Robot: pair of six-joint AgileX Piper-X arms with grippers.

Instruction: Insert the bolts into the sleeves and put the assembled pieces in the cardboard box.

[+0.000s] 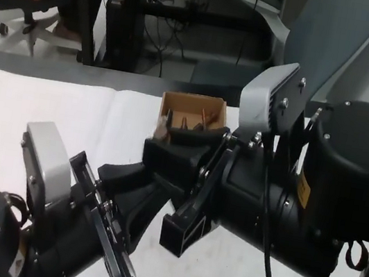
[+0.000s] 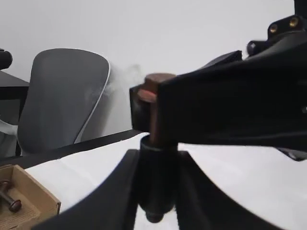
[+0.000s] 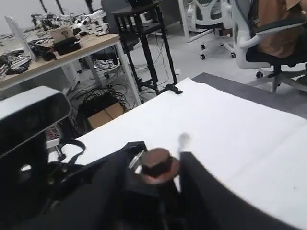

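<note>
Clamping a copper hex-head bolt, right gripper has it partly in the black cylindrical sleeve pinched by left gripper. Boxing is left; brown cardboard box at twelve o'clock holds some pieces.

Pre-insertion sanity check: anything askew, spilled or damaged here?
Nothing stands out. The bolt in the right gripper looks lined up with the sleeve in the left gripper. The finished pieces lie inside the cardboard box.
</note>
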